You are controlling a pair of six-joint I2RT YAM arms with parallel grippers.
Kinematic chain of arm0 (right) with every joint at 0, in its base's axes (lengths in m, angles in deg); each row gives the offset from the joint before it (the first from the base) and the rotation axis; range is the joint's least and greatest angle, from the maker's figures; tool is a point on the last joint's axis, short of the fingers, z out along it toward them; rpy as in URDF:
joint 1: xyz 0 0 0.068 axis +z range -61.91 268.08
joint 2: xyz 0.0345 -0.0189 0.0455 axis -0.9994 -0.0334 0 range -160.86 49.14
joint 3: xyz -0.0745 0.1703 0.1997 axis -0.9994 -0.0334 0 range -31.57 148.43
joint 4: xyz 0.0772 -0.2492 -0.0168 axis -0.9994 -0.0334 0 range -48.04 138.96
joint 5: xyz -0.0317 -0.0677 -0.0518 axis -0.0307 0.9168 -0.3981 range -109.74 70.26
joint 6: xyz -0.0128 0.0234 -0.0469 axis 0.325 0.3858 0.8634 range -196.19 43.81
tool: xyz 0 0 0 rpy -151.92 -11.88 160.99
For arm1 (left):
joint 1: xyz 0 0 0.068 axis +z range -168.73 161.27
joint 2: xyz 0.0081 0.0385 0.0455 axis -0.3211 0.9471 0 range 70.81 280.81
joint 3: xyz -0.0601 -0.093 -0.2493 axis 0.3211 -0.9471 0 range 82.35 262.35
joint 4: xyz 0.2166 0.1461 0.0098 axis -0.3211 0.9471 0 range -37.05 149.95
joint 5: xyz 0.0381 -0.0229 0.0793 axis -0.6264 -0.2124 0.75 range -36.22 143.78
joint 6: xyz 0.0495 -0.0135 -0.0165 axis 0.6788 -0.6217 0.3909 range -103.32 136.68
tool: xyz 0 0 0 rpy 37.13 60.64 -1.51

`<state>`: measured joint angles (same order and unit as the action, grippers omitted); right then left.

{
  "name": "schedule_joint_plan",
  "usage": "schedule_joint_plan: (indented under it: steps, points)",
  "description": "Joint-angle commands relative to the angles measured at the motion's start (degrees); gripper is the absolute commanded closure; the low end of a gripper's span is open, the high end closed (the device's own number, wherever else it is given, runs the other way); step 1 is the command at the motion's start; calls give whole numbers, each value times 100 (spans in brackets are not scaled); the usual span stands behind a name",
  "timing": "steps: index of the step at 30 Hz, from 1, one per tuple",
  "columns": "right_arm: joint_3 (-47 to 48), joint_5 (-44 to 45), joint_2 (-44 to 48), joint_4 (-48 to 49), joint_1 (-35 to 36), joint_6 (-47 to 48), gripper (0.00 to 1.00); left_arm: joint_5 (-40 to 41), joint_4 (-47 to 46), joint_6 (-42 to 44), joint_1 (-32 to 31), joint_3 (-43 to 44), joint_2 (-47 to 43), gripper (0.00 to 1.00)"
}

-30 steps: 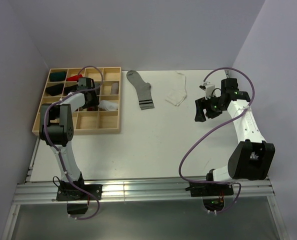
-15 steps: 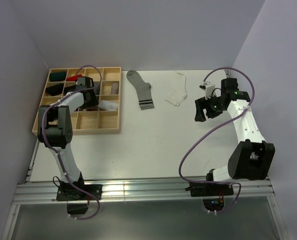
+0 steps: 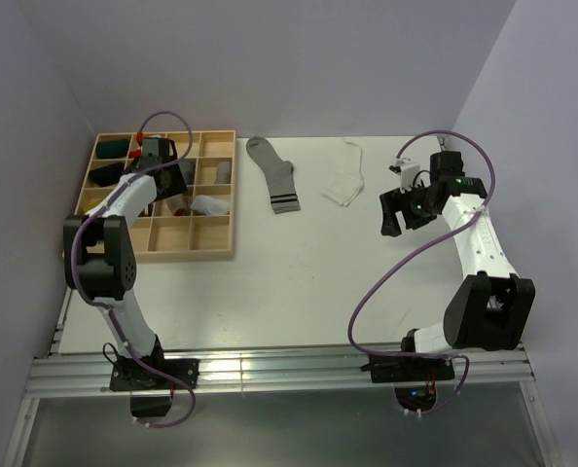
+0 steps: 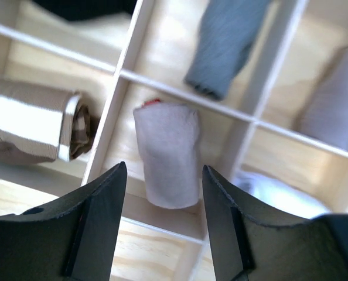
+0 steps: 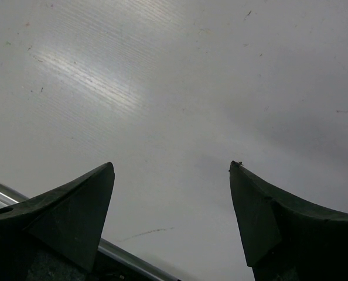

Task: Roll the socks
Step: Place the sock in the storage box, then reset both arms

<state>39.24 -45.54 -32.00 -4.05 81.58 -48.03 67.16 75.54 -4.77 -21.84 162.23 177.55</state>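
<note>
A long pale grey sock with black stripes (image 3: 274,175) lies flat on the table just right of the tray. A white sock (image 3: 345,183) lies folded further right. My left gripper (image 3: 175,185) is open over the wooden tray (image 3: 216,250). In the left wrist view its jaws (image 4: 163,170) stand apart, empty, above a rolled pale beige sock (image 4: 165,155) with a bit of red at its far end, lying in one compartment. My right gripper (image 3: 396,209) is open and empty over bare table right of the white sock; its view (image 5: 171,167) shows the tabletop and part of the metal rail.
Other compartments hold rolled socks: a grey one (image 4: 227,41), a beige-brown one (image 4: 33,126), a white one (image 4: 279,193), a pale lilac one (image 4: 338,99). Walls close in at the back and both sides. A metal rail (image 3: 270,370) runs along the near edge.
My left wrist has risen over the tray, still above the compartment with the rolled sock. The right arm and the socks on the table have not moved.
</note>
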Motion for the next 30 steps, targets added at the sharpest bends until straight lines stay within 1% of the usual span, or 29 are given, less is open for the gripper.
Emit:
schedule_joint_plan:
  steps: [1,6,7,11,13,14,18,19,23,26,30]
  points:
    - [30,172,108,230,35,-65,14,-415,123,124,13,370,-452,41]
    - [170,76,248,178,35,-144,13,-995,53,-8,4,186,-1233,41]
    - [205,41,326,177,35,-197,13,-1283,53,-17,4,99,-1374,41]
    - [433,-4,625,204,35,-399,10,-1962,44,18,-14,-156,-2181,41]
    - [513,-21,853,204,35,-504,9,-2339,35,62,-127,-349,-2437,40]
    - [574,-47,942,195,35,-531,9,-2358,26,80,-189,-411,-2665,40]
    - [584,-57,1425,265,35,-724,5,-2315,210,255,-663,-622,-3044,40]
    - [566,-83,1513,291,35,-785,4,-2367,220,273,-699,-718,-3123,41]
    - [452,-162,1873,467,35,-988,0,-2587,-53,308,-708,-1114,-3650,40]
    - [302,-223,2129,739,35,-1128,0,-2657,-167,335,-708,-1325,-3791,40]
    - [258,-232,2147,950,35,-1216,0,-2701,-237,361,-699,-1501,-3836,40]
